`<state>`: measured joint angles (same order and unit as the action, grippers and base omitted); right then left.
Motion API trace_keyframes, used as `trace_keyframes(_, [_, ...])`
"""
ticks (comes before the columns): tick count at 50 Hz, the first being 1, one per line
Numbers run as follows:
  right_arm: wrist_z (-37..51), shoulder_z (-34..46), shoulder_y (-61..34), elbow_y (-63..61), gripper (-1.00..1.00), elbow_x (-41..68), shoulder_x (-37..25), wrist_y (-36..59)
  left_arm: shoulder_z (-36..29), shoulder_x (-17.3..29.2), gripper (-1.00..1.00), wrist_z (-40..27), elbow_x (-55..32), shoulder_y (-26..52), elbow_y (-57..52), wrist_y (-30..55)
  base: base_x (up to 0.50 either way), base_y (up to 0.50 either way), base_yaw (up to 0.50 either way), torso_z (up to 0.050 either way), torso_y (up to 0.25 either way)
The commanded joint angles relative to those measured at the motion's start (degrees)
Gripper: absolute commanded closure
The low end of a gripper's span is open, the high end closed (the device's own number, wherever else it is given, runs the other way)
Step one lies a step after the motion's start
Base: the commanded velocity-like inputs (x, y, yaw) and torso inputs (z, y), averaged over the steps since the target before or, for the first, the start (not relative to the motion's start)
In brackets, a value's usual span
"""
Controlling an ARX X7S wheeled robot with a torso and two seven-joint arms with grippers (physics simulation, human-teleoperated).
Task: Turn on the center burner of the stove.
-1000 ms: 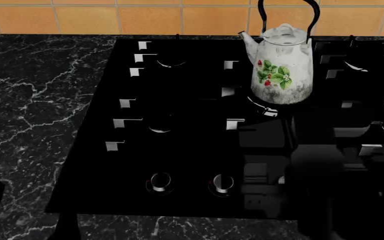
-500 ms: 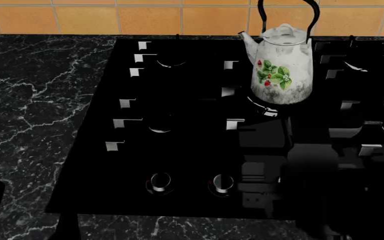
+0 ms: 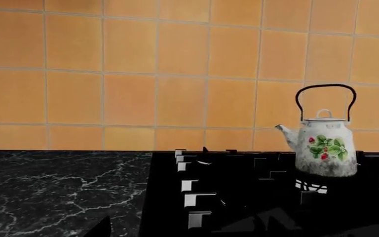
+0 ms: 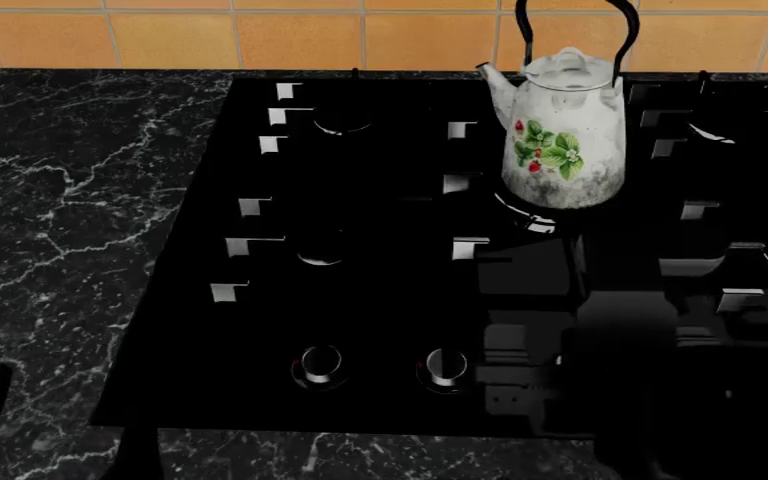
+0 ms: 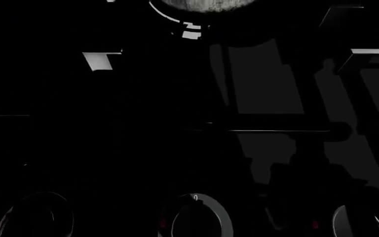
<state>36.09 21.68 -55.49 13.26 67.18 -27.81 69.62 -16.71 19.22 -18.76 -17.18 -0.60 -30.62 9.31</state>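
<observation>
The stove (image 4: 398, 300) is a glossy black cooktop. A white flowered kettle (image 4: 564, 130) stands on the center burner (image 4: 524, 217), whose striped silvery rim arc shows below it. The arc also shows in the left wrist view (image 3: 311, 186) and the right wrist view (image 5: 188, 30). Two silver knobs (image 4: 320, 363) (image 4: 446, 366) show in the front row. My right arm is a dark mass (image 4: 678, 400) over the knobs further right. The right wrist view shows a ringed knob (image 5: 196, 219) close ahead; the fingers are lost in the dark. My left gripper (image 4: 57, 440) is open over the counter's front left.
A black marble counter (image 4: 64, 200) lies left of the stove. An orange tiled wall (image 4: 224, 35) runs behind. Smaller burners with grate tips (image 4: 324, 250) sit on the stove's left half. Two more knobs (image 5: 38, 217) (image 5: 354, 222) flank the near one.
The dark mass of my right arm has shifted slightly over the knob row at the lower right. The kettle and the left gripper have not moved.
</observation>
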Motion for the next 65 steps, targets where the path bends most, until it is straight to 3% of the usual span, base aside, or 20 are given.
trace_keyframes(1, [-3.1,2.2,4.3,7.6,-1.00,-4.7,1.5,-1.4,-0.2,0.2,-1.00,-0.3,0.0,0.1,-0.1,0.1,0.00,0.00,0.01,0.000,0.000])
trace_keyframes(6, [-1.1,1.0,3.6,6.6,-1.00,-3.0,1.1,0.6,-0.3,0.3,-1.00,-0.3,-0.1,0.0,-0.1,0.0,0.01,0.00,0.01,0.000,0.000])
trace_keyframes(7, [-0.9,0.8,3.7,6.5,1.00,-2.8,1.1,0.7,-0.3,0.3,-1.00,-0.3,-0.1,0.1,-0.1,0.0,0.00,0.00,0.01,0.000,0.000])
trace_keyframes(23, [-4.8,1.3,8.8,-0.7,1.00,-1.9,-2.2,-1.8,-0.8,0.5,-1.00,-0.6,0.0,0.4,0.1,0.3,0.00,0.00,0.00,0.000,0.000])
trace_keyframes(37, [-23.5,16.1,6.9,-8.5,1.00,-10.9,-8.0,-5.0,-1.4,0.7,-1.00,-1.1,0.8,0.6,0.4,0.5,0.00,0.00,0.00,0.000,0.000])
trace_keyframes(65, [-38.4,28.7,-0.9,-9.3,1.00,-18.6,-10.5,-6.1,-2.1,0.9,-1.00,-2.1,1.3,1.1,0.5,1.4,0.00,0.00,0.00,0.000,0.000])
